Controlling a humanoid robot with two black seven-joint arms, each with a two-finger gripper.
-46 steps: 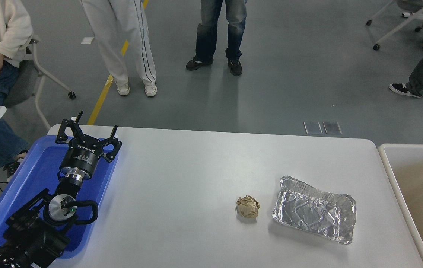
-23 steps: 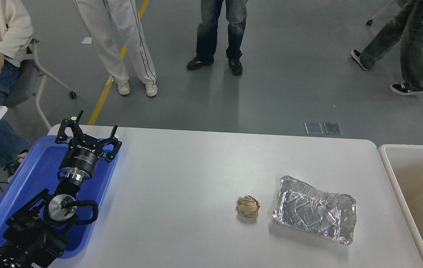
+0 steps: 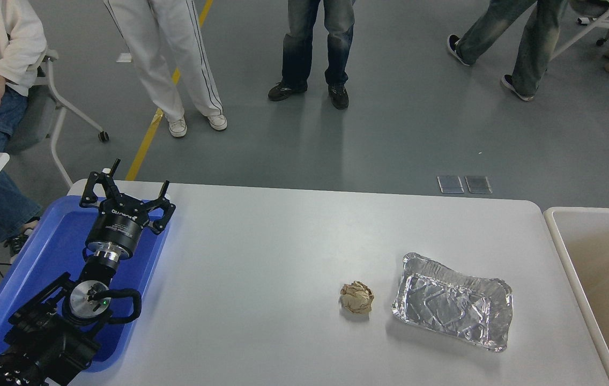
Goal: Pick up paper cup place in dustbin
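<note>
The paper cup does not show anywhere in the head view. The dustbin (image 3: 556, 228), with an off-white rounded rim and beige inside, stands at the table's right end, cut off by the picture's edge. My left gripper (image 3: 126, 187) is open and empty, parked over the blue tray at the lower left. My right arm and gripper are out of view.
A blue plastic tray (image 3: 50, 252) lies at the table's left edge under the left arm. A crumpled brown paper ball (image 3: 357, 297) and a silver foil tray (image 3: 452, 301) lie on the white table (image 3: 283, 241) right of centre. Several people stand or sit beyond the far side.
Nothing on the table has moved and the left arm has stayed still. A person in jeans has walked leftward across the floor at the top right.
</note>
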